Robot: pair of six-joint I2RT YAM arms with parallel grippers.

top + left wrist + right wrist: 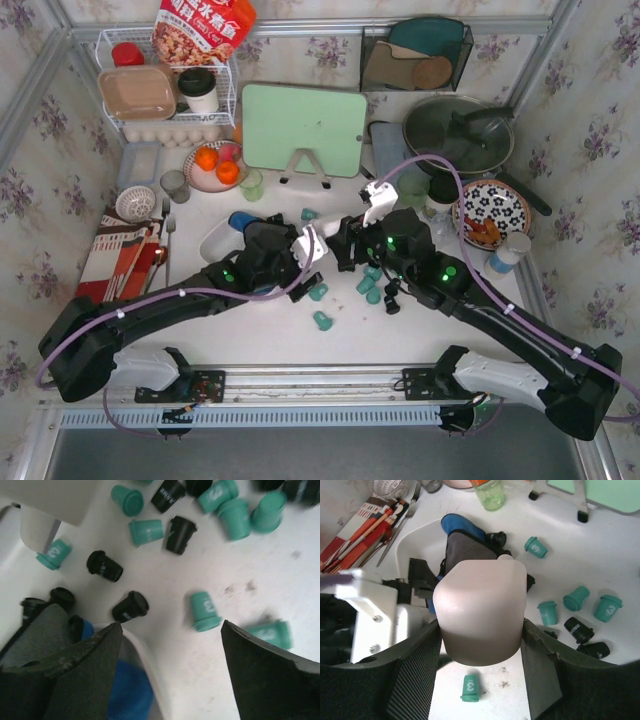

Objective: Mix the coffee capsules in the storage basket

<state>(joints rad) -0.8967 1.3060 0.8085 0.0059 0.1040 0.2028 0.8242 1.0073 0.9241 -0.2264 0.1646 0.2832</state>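
Observation:
Teal and black coffee capsules (368, 285) lie scattered on the white table, right of the white storage basket (212, 240). Several capsules (205, 611) show in the left wrist view, and more capsules (470, 688) in the right wrist view. The basket (417, 540) holds a blue object (462, 527) and something grey. My left gripper (171, 630) is open and empty. It hangs over the basket's rim (145, 655), one finger above the inside and one above the table. My right gripper (481, 630) is shut on a pale beige rounded container (480, 610), above the table.
A green cutting board (305, 125) on a stand, a translucent green cup (251, 183) and a plate of oranges (213, 165) stand behind. A pan (460, 135) and a patterned bowl (492, 212) are at the right. Cutlery on a striped cloth (130, 250) lies at the left.

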